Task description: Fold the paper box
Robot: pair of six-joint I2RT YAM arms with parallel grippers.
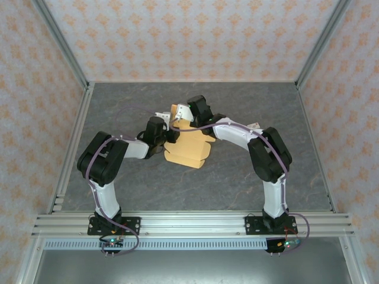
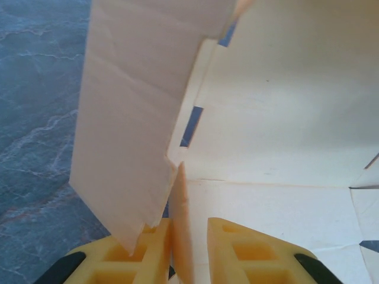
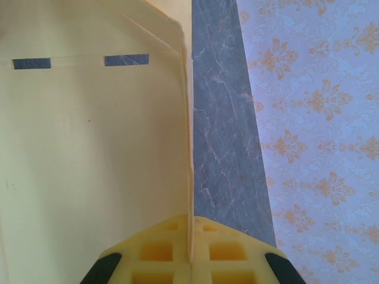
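The paper box [image 1: 189, 151] is a light tan cardboard sheet, partly folded, lying mid-table between both arms. In the left wrist view its base [image 2: 266, 118] lies flat, with one tall flap [image 2: 130, 118] raised on the left. A short wall stands edge-on between my left gripper's [image 2: 188, 225] yellow fingers [image 2: 237, 248]. It rests against the left finger, with a gap to the right one. My right gripper [image 3: 189, 220] is shut on the thin upright side wall of the box [image 3: 89, 148]. From above, the left gripper [image 1: 170, 136] and right gripper [image 1: 179, 118] meet at the box's far-left corner.
The grey marbled table [image 1: 254, 189] is ringed by patterned walls [image 1: 177, 35] and aluminium rails [image 1: 189, 222] along the near edge. Bare tabletop lies to the box's left, right and front. The right wrist view shows the wall [image 3: 320, 118] close beyond the table.
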